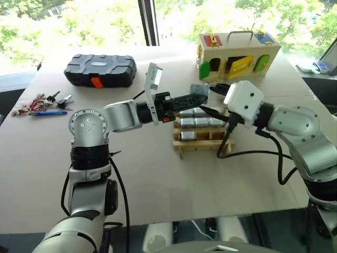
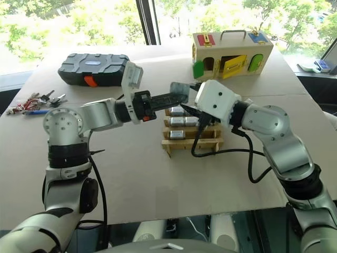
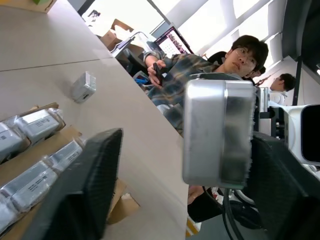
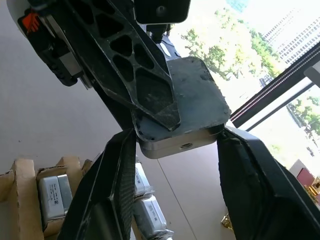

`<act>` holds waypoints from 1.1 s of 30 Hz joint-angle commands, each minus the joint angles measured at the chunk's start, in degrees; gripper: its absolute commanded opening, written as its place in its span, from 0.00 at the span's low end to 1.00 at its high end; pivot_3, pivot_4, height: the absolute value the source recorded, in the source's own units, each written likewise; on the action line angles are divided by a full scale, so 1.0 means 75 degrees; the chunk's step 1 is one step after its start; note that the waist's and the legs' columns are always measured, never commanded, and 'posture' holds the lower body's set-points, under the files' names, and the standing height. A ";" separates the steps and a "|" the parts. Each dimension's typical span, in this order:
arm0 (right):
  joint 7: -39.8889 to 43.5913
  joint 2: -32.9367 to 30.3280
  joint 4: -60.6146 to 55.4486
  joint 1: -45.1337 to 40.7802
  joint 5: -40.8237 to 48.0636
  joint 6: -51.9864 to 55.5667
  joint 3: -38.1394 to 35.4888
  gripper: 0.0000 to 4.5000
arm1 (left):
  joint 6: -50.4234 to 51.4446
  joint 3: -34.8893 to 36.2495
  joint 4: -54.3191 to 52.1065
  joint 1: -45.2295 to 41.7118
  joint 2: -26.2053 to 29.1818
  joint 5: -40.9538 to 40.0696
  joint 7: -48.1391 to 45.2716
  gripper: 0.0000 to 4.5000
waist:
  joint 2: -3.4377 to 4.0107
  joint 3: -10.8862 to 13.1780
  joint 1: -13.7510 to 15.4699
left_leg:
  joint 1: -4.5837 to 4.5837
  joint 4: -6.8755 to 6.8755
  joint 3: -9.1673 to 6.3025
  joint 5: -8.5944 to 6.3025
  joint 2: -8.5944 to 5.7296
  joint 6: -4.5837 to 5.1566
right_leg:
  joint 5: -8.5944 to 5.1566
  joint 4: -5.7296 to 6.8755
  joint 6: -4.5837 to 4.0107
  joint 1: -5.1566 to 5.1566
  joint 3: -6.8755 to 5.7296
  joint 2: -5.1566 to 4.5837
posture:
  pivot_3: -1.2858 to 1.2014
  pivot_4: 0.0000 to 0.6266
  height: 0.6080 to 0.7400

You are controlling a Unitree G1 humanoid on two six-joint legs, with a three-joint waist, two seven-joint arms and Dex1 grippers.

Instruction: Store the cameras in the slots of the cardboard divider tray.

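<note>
Both hands meet in the air above the cardboard divider tray, and a single camera sits between them: this looks like a hand-over in mid-step. The left hand reaches across from the robot's left, its fingers still closing around the grey block. The right hand comes in from the other side with its two fingers set on either side of the same block, near its narrow edges. The right fingers already press on the camera; in the right wrist view they seem to be touching it.

The tray lies on the surface just below and slightly nearer the robot than the hands, with several wrapped cameras already seated in its rows. The nearest row looks partly free, though the arms cover some slots. One more camera lies loose on the surface beside the tray.

The next move, as I judge it, calls for one hand to take a sure grip before the other lets go, so the block does not drop. Then the holding hand must turn the camera to match a free slot and lower it straight between the thin dividers.
</note>
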 commanded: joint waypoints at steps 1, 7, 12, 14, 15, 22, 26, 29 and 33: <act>0.0183 0.0103 -0.0189 -0.0207 0.0267 -0.0074 -0.0178 0.42 | -0.0083 0.0143 -0.0186 -0.0155 0.0033 -0.0116 0.0115 0.40 | 0.0000 0.0000 -0.0006 | 0.0001 0.0000 0.0000 0.0000 0.0000 0.0000 | 0.0000 0.0000 0.0000 0.0000 0.0000 0.0000 | 0.52 0.24 1.00; 0.0300 0.0098 -0.0210 0.0251 0.0510 -0.0091 -0.0441 0.93 | -0.0140 0.0102 -0.0115 -0.0473 0.0288 0.0065 -0.0266 0.18 | -0.0001 0.0001 0.0007 | -0.0001 -0.0001 -0.0003 0.0000 0.0001 0.0000 | -0.0001 0.0000 -0.0002 0.0000 -0.0003 0.0001 | 0.52 0.24 1.00; 0.0449 -0.0429 -0.0490 0.1705 0.0626 -0.0488 -0.1203 1.00 | -0.0649 -0.0603 -0.0085 -0.0910 0.0825 0.1466 -0.1595 0.18 | -0.0003 0.0002 0.0051 | -0.0009 -0.0001 -0.0005 -0.0001 -0.0008 0.0000 | -0.0008 -0.0010 -0.0012 0.0001 -0.0008 -0.0002 | 0.52 0.24 1.00; 0.0563 -0.0629 -0.0716 0.2293 0.0825 -0.0556 -0.1563 1.00 | -0.1096 -0.0991 -0.0071 -0.0998 0.0978 0.2154 -0.2220 0.18 | -0.0003 0.0002 0.0015 | -0.0012 -0.0003 -0.0002 -0.0002 -0.0006 0.0001 | -0.0013 -0.0020 -0.0021 0.0001 -0.0008 -0.0004 | 0.52 0.24 1.00; 0.0604 -0.0681 -0.0872 0.2604 0.1004 -0.0526 -0.1792 1.00 | -0.1309 -0.1184 -0.0050 -0.1039 0.1020 0.2478 -0.2490 0.18 | -0.0003 0.0002 0.0007 | -0.0012 -0.0005 0.0001 -0.0002 -0.0007 0.0001 | -0.0013 -0.0022 -0.0022 0.0001 -0.0006 -0.0004 | 0.52 0.24 1.00; 0.0347 -0.0565 -0.1484 0.4239 0.1990 -0.0192 -0.3294 1.00 | -0.3474 -0.3021 0.0619 -0.1433 0.1350 0.5147 -0.5030 0.18 | -0.0003 0.0002 -0.0006 | -0.0004 -0.0013 0.0005 -0.0020 0.0001 0.0027 | -0.0015 -0.0022 -0.0024 -0.0003 -0.0005 0.0005 | 0.52 0.24 1.00; 0.0220 -0.0561 -0.1740 0.4830 0.2197 -0.0109 -0.3659 1.00 | -0.4720 -0.3893 0.1829 -0.1843 0.1180 0.6414 -0.6501 0.18 | -0.0003 0.0002 0.0013 | -0.0005 -0.0012 0.0003 -0.0025 0.0006 0.0035 | -0.0017 -0.0025 -0.0024 -0.0003 -0.0005 0.0002 | 0.52 0.24 1.00; 0.0079 -0.0550 -0.2053 0.5217 0.2331 -0.0061 -0.3831 1.00 | -0.5468 -0.4339 0.3007 -0.2258 0.0777 0.7236 -0.7185 0.18 | -0.0005 0.0004 0.0041 | -0.0012 -0.0012 -0.0005 -0.0026 0.0007 0.0038 | -0.0017 -0.0031 -0.0024 -0.0004 -0.0008 -0.0001 | 0.52 0.24 1.00; -0.0084 -0.0521 -0.2342 0.5569 0.2486 -0.0028 -0.4057 1.00 | -0.6114 -0.4621 0.4060 -0.2667 0.0364 0.7915 -0.8132 0.18 | -0.0005 0.0005 0.0027 | -0.0028 -0.0011 -0.0008 -0.0035 0.0005 0.0054 | -0.0017 -0.0052 -0.0024 -0.0005 -0.0014 -0.0001 | 0.52 0.24 1.00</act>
